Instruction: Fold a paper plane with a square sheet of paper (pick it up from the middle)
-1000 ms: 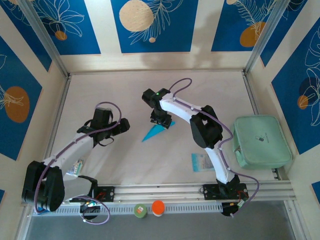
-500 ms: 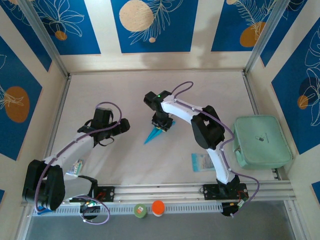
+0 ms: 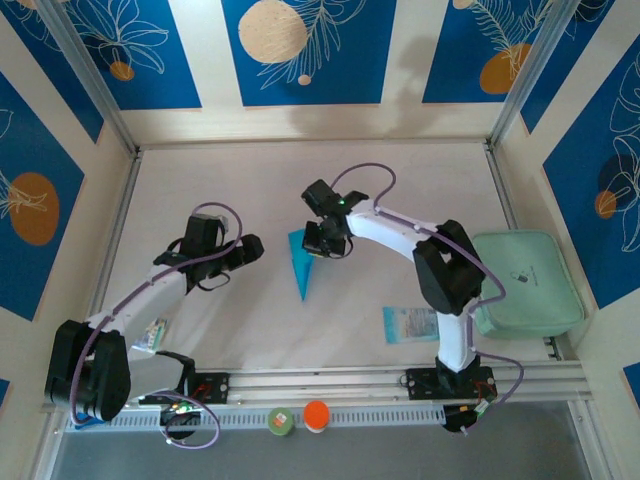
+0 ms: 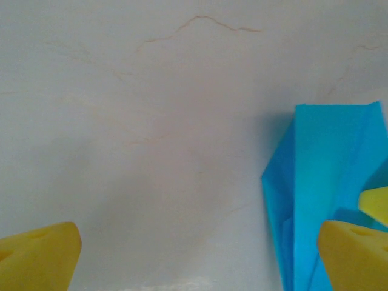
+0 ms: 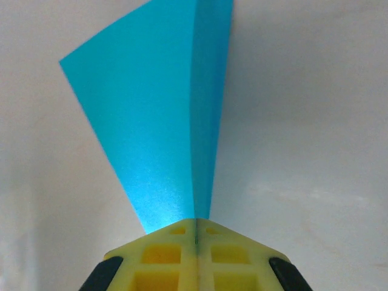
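right pincer (image 5: 196,235) clenched on the paper plane (image 5: 157,121) at its crease; grip squarely, avoid crumpling. left pincer (image 4: 194,259) released, plane just beside it.

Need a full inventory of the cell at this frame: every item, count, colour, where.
paper plane: 1, cyan, table centre, tip pointing toward the arm bases
printed packet: 1, pale blue, near side, by the right arm
padded case: 1, mint green, right edge of table
green disc: 1, green, near rail strip
orange disc: 1, orange, beside the green disc
small item: 1, multicoloured, under the left arm; too small to identify
table: 1, off-white
left gripper: 1, yellow pads, open, just left of the plane
right gripper: 1, yellow pads, shut on the plane's wide end
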### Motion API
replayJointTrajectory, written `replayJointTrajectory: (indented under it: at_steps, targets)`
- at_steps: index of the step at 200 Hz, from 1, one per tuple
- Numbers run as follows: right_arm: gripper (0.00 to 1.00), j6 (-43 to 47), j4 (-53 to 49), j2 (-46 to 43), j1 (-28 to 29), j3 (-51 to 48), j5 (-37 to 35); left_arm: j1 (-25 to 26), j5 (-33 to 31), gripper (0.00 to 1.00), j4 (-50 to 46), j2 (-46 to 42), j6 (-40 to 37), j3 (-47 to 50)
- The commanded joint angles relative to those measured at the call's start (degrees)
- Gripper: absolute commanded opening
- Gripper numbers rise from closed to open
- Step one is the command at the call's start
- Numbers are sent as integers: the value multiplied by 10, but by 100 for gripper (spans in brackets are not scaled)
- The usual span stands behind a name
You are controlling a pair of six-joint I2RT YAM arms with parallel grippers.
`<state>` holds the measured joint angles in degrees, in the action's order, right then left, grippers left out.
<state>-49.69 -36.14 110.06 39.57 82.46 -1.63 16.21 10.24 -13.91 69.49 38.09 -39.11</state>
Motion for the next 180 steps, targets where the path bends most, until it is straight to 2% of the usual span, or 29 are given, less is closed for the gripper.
replayJointTrajectory:
  at_steps: [1, 33, 72, 114, 160, 180]
  targets:
    - [0, 48, 190, -28, -23, -74, 161, -7, 59, 100, 43, -5, 27, 20]
    - [0, 51, 297, -28, -41, -137, 232, -7, 100, 94, 85, 6, 65, 54]
    - [0, 34, 396, -15, -77, -214, 288, -3, 163, 75, 204, 38, 141, 110]
    - [0, 32, 424, -6, -102, -250, 306, 23, 186, 57, 272, 96, 180, 118]
    - [0, 44, 417, -5, -109, -257, 309, 57, 205, 56, 354, 156, 207, 97]
    - [0, 46, 416, -3, -111, -257, 309, 65, 203, 50, 360, 182, 209, 83]
